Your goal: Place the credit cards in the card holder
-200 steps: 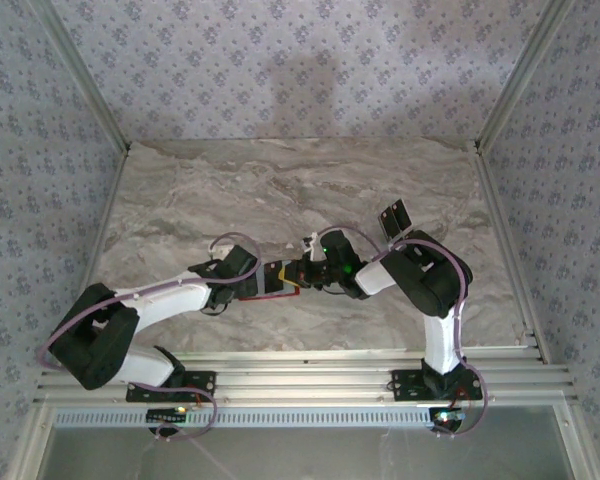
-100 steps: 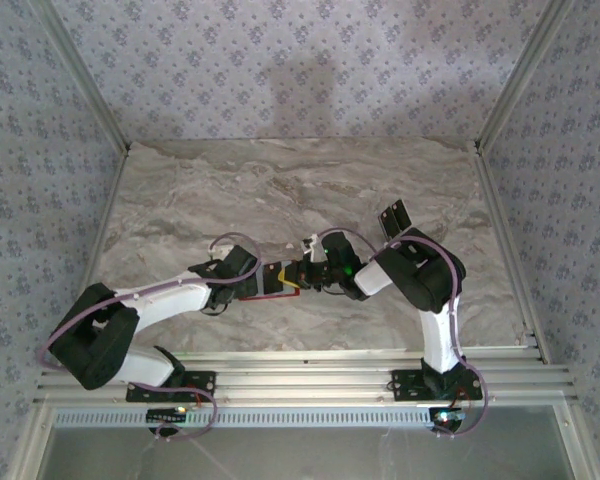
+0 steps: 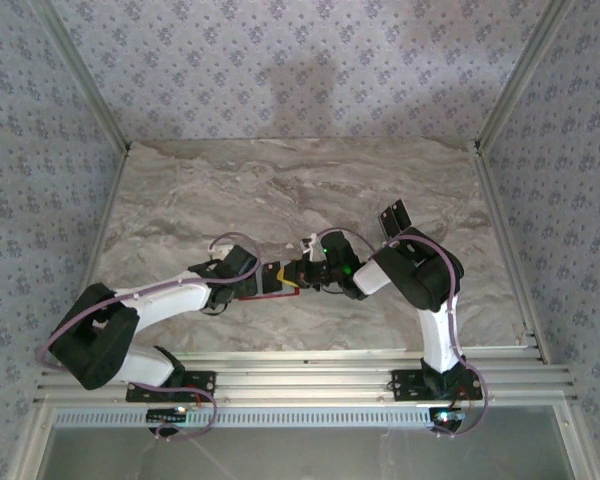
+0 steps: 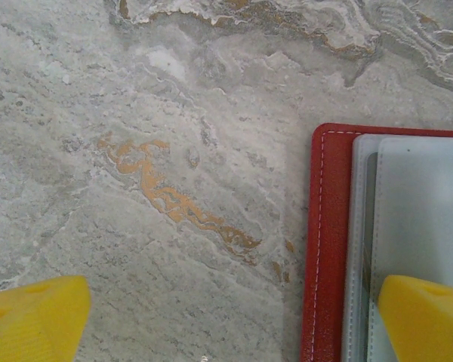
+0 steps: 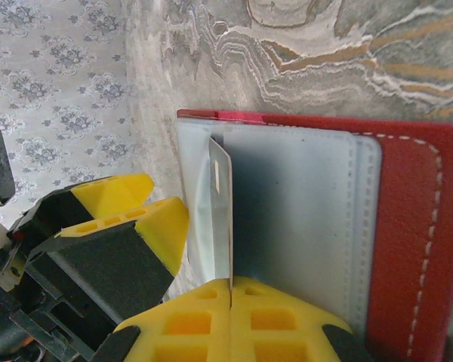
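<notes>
The red card holder lies open on the marble table, grey inside up. My right gripper is shut on one thin credit card, held on edge with its far end down at the holder's grey pocket. My left gripper is open: its right fingertip rests on the holder's grey inside, its left fingertip over bare marble. In the top view both grippers meet at the holder, left gripper facing right gripper. More dark credit cards lie at the back right.
The left gripper's yellow fingers stand close beside the held card in the right wrist view. Aluminium frame posts and patterned walls bound the marble table on three sides; open marble stretches behind and to the left.
The right arm's elbow has drawn slightly left and inward. Both grippers stay at the holder, the card still held.
</notes>
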`<state>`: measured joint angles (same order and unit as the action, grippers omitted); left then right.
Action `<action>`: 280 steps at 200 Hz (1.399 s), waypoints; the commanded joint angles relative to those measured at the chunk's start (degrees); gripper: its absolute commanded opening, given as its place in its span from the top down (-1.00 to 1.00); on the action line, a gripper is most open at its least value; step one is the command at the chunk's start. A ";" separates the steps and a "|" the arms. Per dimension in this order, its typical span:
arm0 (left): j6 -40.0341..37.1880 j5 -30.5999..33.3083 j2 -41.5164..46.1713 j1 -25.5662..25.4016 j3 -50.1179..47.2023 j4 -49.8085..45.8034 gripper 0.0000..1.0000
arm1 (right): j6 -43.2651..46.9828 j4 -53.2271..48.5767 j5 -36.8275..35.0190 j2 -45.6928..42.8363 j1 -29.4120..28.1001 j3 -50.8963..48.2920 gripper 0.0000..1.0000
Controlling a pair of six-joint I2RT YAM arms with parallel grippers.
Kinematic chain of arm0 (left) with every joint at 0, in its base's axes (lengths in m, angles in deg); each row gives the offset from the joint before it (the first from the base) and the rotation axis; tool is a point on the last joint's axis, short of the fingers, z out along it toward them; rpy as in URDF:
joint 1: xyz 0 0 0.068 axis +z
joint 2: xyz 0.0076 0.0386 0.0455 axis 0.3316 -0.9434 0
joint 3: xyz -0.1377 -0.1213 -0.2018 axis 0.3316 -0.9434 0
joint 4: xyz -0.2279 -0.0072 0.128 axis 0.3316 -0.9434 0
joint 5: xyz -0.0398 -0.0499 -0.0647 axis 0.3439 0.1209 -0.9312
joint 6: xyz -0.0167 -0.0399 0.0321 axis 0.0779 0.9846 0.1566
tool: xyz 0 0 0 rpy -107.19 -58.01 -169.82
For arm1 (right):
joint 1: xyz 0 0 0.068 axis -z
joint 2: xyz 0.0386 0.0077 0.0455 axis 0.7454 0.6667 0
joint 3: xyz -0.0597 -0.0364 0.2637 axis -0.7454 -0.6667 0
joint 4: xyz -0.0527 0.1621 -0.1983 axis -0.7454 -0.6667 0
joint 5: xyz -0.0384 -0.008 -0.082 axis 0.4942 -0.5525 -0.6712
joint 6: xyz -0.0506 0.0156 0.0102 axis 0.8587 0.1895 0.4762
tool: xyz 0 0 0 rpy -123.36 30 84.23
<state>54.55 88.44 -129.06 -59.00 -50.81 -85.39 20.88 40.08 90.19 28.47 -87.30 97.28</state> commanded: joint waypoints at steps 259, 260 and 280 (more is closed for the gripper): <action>0.24 0.72 -1.64 0.09 -1.23 -4.60 -0.98 | 0.85 -1.00 -0.62 1.65 1.23 -1.76 1.00; 0.23 0.68 -1.65 0.09 -1.23 -4.60 -0.98 | 0.85 -1.04 -0.62 1.63 1.19 -1.74 1.00; 0.24 0.72 -1.57 0.04 -1.23 -4.58 -0.98 | 0.83 -1.33 -0.74 1.92 0.72 -1.29 1.00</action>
<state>54.55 88.62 -129.10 -59.00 -50.81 -85.39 20.77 42.14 90.74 28.47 -85.99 95.78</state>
